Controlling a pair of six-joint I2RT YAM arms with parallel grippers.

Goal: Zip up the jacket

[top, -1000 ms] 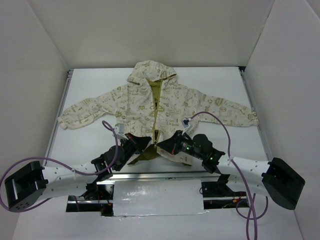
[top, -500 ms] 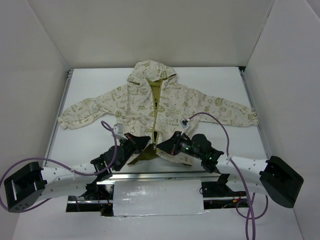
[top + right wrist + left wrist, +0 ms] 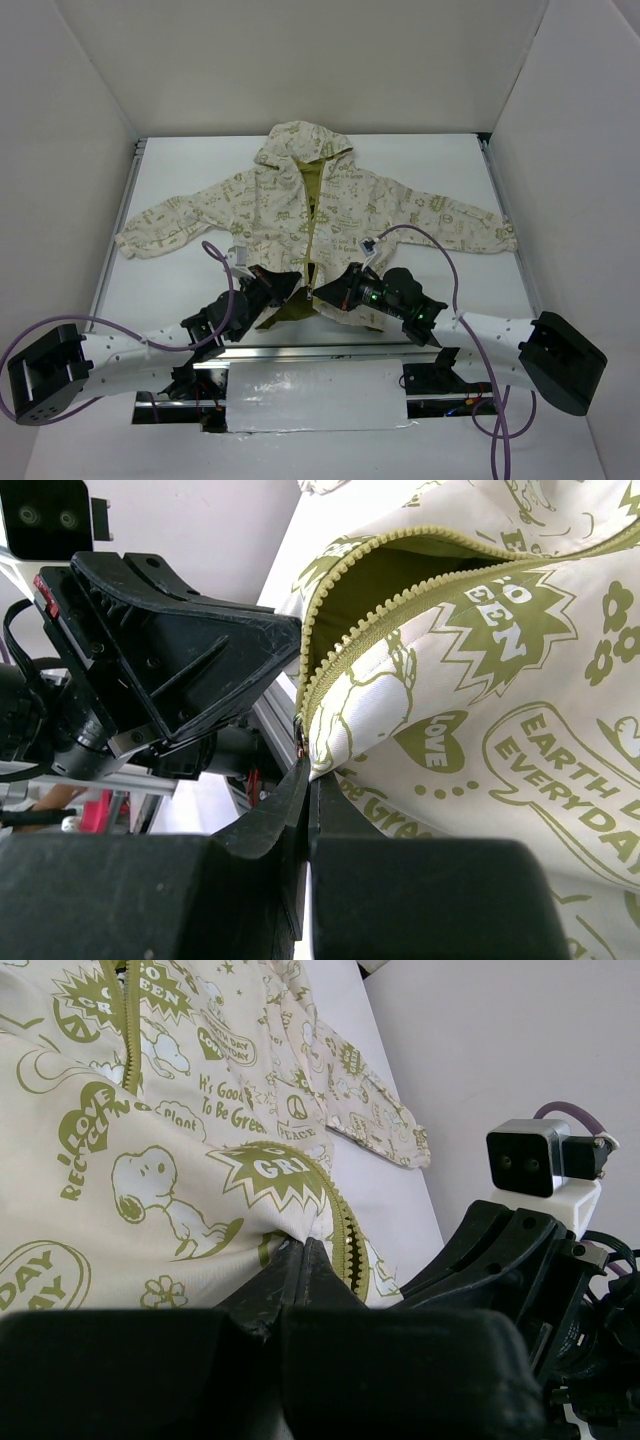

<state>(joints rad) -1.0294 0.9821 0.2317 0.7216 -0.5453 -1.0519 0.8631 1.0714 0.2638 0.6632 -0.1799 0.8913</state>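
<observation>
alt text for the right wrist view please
The right gripper, shut, pinches the bottom corner of a cream jacket with olive-green doodle prints, right beside its olive zipper teeth. The front gapes open above, showing olive lining, and the black left gripper sits close at upper left.

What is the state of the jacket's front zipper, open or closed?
Open. On the jacket the two rows of zipper teeth lie apart, and the olive lining shows between the front panels.
</observation>
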